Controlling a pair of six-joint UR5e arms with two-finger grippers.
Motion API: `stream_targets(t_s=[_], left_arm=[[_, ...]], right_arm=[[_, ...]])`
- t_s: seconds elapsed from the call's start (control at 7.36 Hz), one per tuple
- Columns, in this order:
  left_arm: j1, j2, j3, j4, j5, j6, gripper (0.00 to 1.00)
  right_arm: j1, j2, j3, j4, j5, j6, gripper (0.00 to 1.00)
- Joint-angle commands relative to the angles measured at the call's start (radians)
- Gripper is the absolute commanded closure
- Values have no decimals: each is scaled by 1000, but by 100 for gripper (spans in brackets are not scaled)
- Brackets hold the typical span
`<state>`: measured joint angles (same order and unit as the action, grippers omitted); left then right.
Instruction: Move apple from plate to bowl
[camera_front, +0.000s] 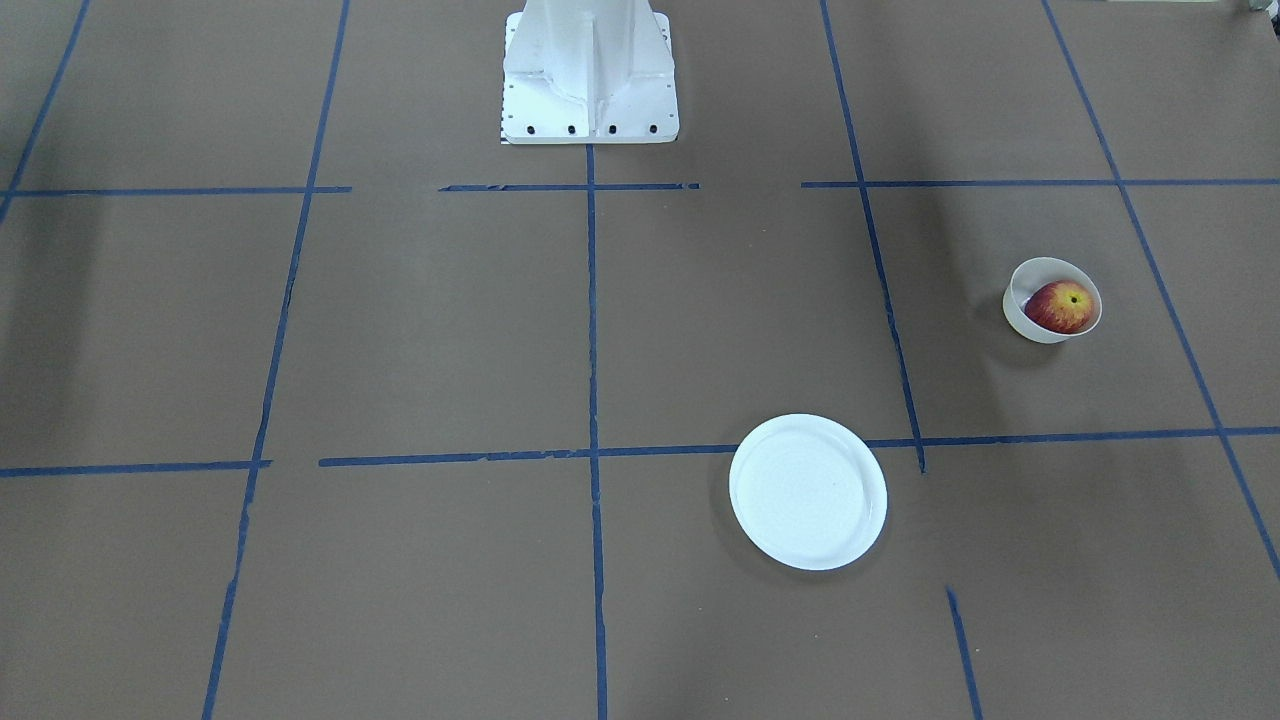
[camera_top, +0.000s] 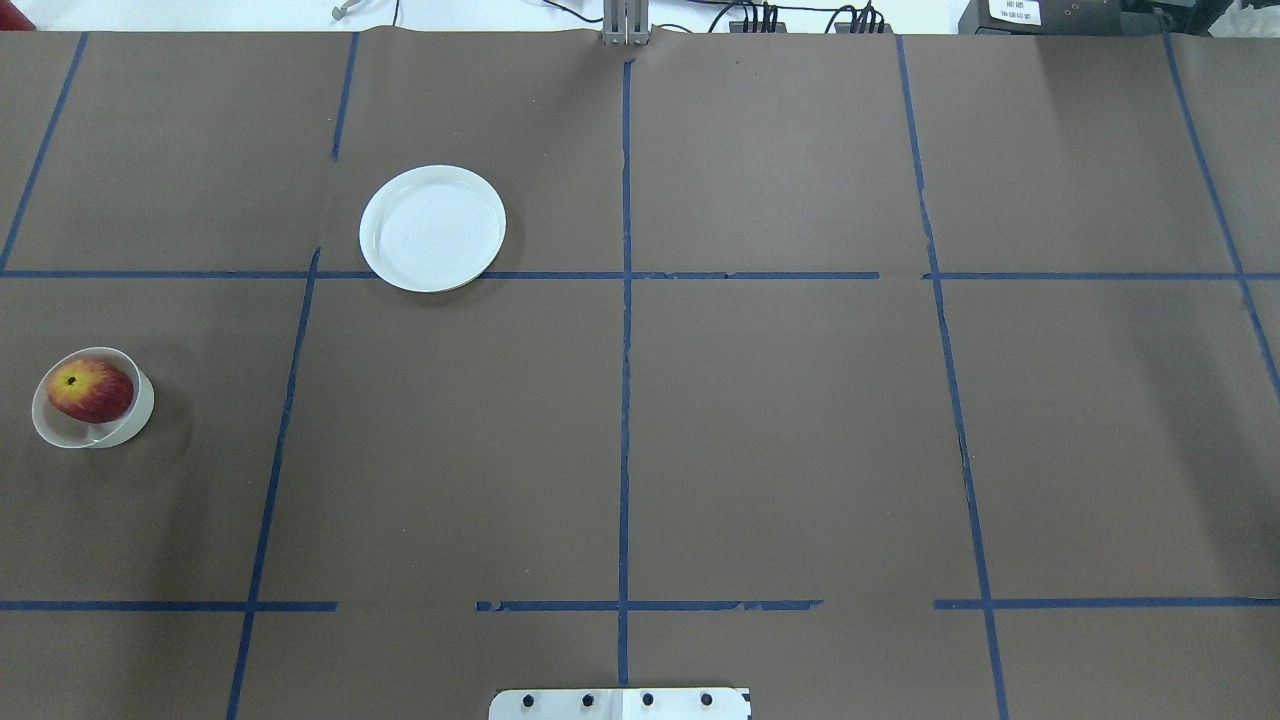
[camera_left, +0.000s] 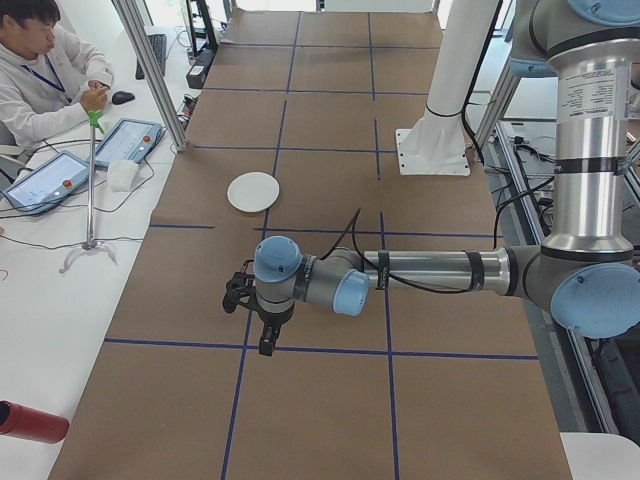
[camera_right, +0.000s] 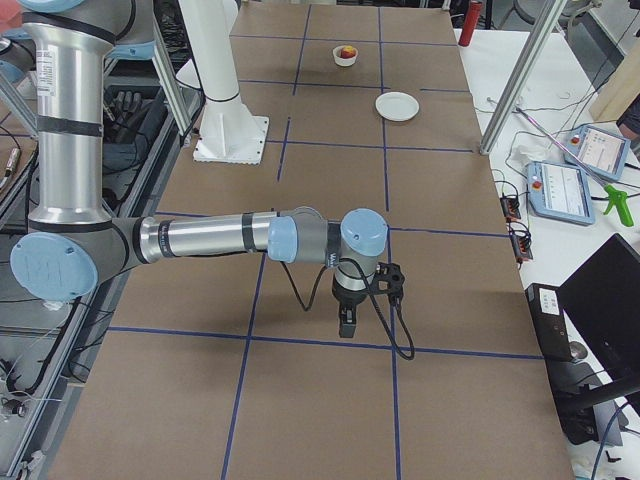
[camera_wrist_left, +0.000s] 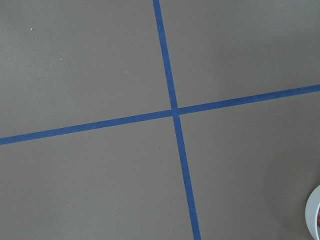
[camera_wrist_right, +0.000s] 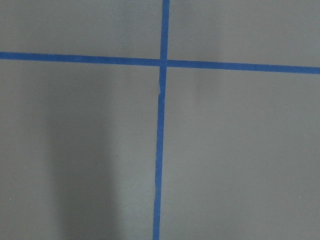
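The red apple (camera_top: 90, 390) with a yellow patch lies inside the small cream-white bowl (camera_top: 45, 425) at the table's left side; it also shows in the front view (camera_front: 1060, 306). The wide white plate (camera_top: 433, 228) stands bare, apart from the bowl. The bowl's rim (camera_wrist_left: 314, 220) shows at the lower right edge of the left wrist view. My left gripper (camera_left: 268, 345) and my right gripper (camera_right: 346, 328) hang above the table, far from both dishes. They show only in the side views, so I cannot tell whether they are open or shut.
Brown paper with blue tape lines (camera_top: 625, 300) covers the table. The white robot base (camera_front: 590, 75) stands at the middle near edge. An operator (camera_left: 40, 80) sits at a side desk with tablets (camera_left: 125, 142). A red cylinder (camera_left: 30, 422) lies beside the table.
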<state>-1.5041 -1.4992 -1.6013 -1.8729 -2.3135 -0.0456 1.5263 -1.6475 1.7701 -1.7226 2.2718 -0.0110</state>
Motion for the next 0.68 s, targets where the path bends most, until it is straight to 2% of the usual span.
stream_targets(t_s=[0.0, 0.27, 0.54], left_arm=[[-4, -6, -11, -8, -1, -10, 0], [-4, -4, -51, -3, -4, -8, 0], [-4, 14, -49, -17, -3, 1, 0]], right_arm=[[0, 0, 0, 0, 0, 0, 0], [0, 0, -1, 0, 0, 0, 0], [0, 0, 0, 0, 0, 0, 0]])
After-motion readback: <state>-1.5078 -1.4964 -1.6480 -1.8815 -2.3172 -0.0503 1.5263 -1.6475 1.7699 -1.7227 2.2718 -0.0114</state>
